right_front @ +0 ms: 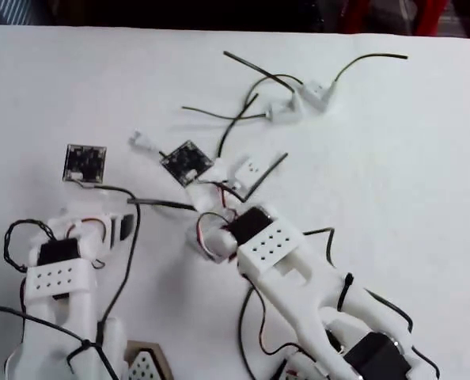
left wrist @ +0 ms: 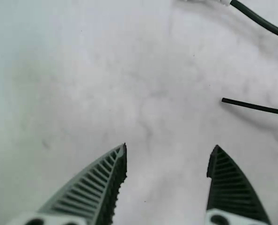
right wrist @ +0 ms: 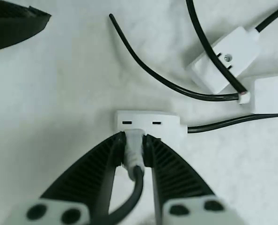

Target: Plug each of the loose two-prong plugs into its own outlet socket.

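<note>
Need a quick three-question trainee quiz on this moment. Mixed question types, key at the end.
1. True or false: the left arm's jaws are shut on a cable.
2. What do the right arm's jaws hold? A) a white plastic plug on a black cable B) a screwdriver C) nothing
3. Fill in: the white rectangular outlet socket directly ahead of that plug shows ___ slots on its face.

Key: 1 false, they stand open over the bare table; 2 A; 3 two.
</note>
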Controlling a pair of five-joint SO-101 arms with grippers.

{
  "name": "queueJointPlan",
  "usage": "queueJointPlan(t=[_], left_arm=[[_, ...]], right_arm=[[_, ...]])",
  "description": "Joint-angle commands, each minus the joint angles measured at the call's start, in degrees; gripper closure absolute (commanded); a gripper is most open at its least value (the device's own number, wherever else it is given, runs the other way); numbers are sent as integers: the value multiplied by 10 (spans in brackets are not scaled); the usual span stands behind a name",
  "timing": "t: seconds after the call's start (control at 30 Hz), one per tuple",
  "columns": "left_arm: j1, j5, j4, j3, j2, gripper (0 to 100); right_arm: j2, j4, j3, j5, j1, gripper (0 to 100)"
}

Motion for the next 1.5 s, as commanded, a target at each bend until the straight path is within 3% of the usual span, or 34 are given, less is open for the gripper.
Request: queueJointPlan(t=[0.0, 0.8, 1.23, 1.47], left_arm=[[-6, -3, -11, 0, -15, 722], [-32, -3, -11, 1, -15, 722], [-32, -3, -11, 1, -15, 723], [-33, -3, -11, 1, -15, 724]], right_arm=[[-2, 0, -29, -7, -7, 981], [80, -40, -33, -11, -18, 981], [109, -52, -23, -74, -34, 981], [110, -86, 31, -40, -36, 981]])
